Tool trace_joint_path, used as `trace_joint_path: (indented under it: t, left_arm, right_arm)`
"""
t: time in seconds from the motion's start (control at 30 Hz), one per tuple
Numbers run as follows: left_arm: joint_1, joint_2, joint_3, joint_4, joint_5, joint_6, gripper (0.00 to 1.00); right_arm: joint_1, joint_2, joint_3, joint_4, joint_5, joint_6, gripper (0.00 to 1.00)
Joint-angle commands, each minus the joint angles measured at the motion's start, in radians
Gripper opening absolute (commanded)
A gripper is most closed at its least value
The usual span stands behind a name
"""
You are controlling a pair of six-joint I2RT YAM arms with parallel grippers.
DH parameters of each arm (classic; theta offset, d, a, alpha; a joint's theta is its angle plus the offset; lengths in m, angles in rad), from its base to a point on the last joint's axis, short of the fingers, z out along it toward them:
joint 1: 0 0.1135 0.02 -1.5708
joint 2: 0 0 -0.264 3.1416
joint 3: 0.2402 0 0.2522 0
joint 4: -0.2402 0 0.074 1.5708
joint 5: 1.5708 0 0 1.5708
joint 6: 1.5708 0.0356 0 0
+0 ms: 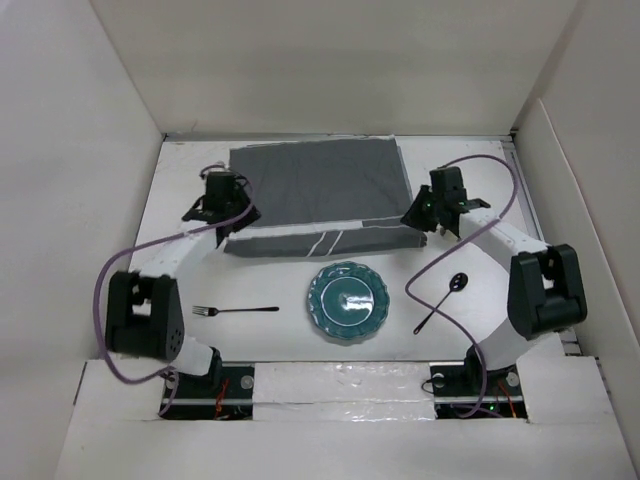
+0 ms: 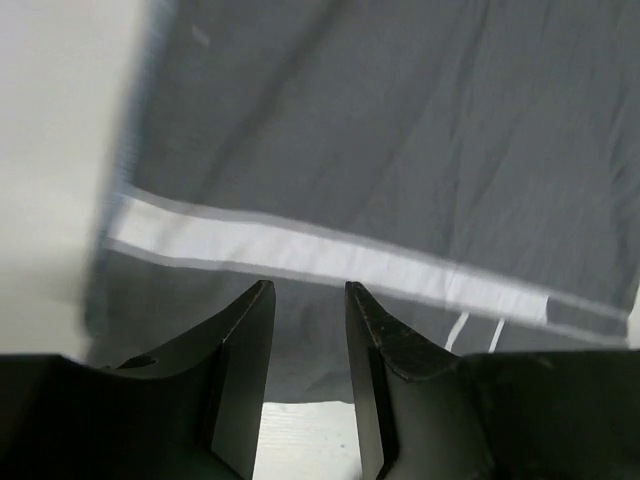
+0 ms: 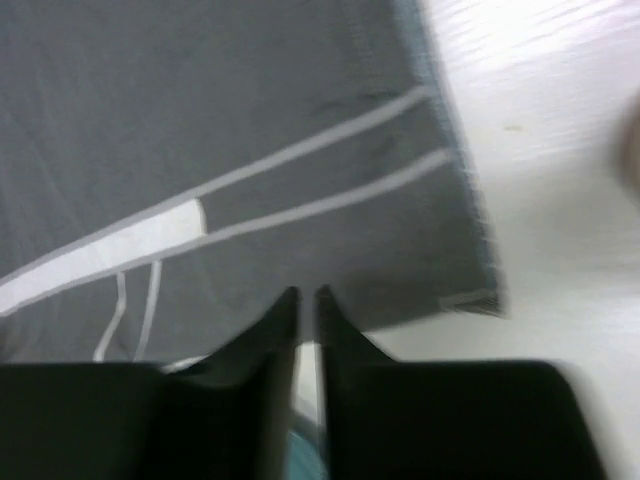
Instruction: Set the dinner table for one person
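Note:
A grey striped cloth (image 1: 320, 195) lies flat at the back of the white dinner table (image 1: 260, 345). My left gripper (image 1: 236, 218) hangs over the cloth's front left corner. In the left wrist view this gripper (image 2: 308, 291) is open over the cloth (image 2: 400, 150), with nothing between its fingers. My right gripper (image 1: 416, 220) is over the cloth's front right corner. In the right wrist view it (image 3: 306, 294) stands barely open, a thin empty slit above the cloth's edge (image 3: 200, 120). A teal plate (image 1: 347, 302) sits front centre, with a fork (image 1: 235, 311) to its left and a dark spoon (image 1: 443, 300) to its right.
White walls (image 1: 90, 150) enclose the table on three sides. Purple cables (image 1: 480, 165) loop from both arms, and the right one passes over the table near the spoon. The arm bases (image 1: 200, 370) stand at the near edge.

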State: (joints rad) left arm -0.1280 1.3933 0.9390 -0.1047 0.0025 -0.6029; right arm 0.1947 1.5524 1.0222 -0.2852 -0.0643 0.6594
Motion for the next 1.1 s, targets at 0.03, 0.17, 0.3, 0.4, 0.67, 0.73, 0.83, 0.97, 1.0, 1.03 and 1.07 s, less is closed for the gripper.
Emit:
trace_joint_path:
  t: [0.03, 0.17, 0.3, 0.4, 0.67, 0.73, 0.83, 0.97, 1.0, 1.03, 1.07]
  left_arm:
    - [-0.071, 0.147, 0.034, -0.035, 0.077, 0.008, 0.30]
    - [-0.071, 0.217, -0.008, -0.012, 0.119, 0.006, 0.26]
    - [-0.071, 0.207, -0.051, -0.033, 0.133, 0.029, 0.21]
    - [-0.071, 0.171, -0.110, -0.049, 0.154, 0.034, 0.17]
    - [-0.071, 0.096, -0.209, -0.055, 0.154, 0.011, 0.16]
    - [-0.058, 0.114, -0.186, -0.081, 0.145, 0.025, 0.15]
    - [-0.047, 0.109, -0.108, -0.122, 0.110, 0.048, 0.15]
    - [-0.070, 0.047, 0.030, -0.144, 0.008, 0.087, 0.15]
    - [-0.070, 0.052, 0.053, -0.156, 0.007, 0.097, 0.16]
    - [-0.070, 0.059, 0.079, -0.164, 0.008, 0.107, 0.17]
    - [-0.070, 0.087, 0.121, -0.171, -0.030, 0.114, 0.20]
  right_arm:
    - [0.038, 0.115, 0.101, -0.017, 0.055, -0.014, 0.32]
    - [0.048, 0.185, 0.107, -0.040, 0.026, -0.032, 0.32]
    - [0.066, 0.148, 0.018, -0.043, 0.017, -0.032, 0.10]
    - [0.066, 0.109, -0.043, -0.061, 0.001, -0.037, 0.06]
    - [0.084, 0.029, -0.131, -0.075, -0.048, -0.011, 0.04]
    - [0.084, 0.037, -0.113, -0.092, -0.049, -0.014, 0.03]
    - [0.094, -0.038, -0.090, -0.091, -0.109, -0.069, 0.07]
    - [0.114, -0.117, -0.086, -0.146, -0.233, -0.139, 0.40]
    - [0.126, -0.133, -0.121, -0.141, -0.261, -0.139, 0.45]
    - [0.126, -0.143, -0.149, -0.129, -0.297, -0.133, 0.49]
    - [0.136, -0.150, -0.180, -0.117, -0.354, -0.126, 0.56]
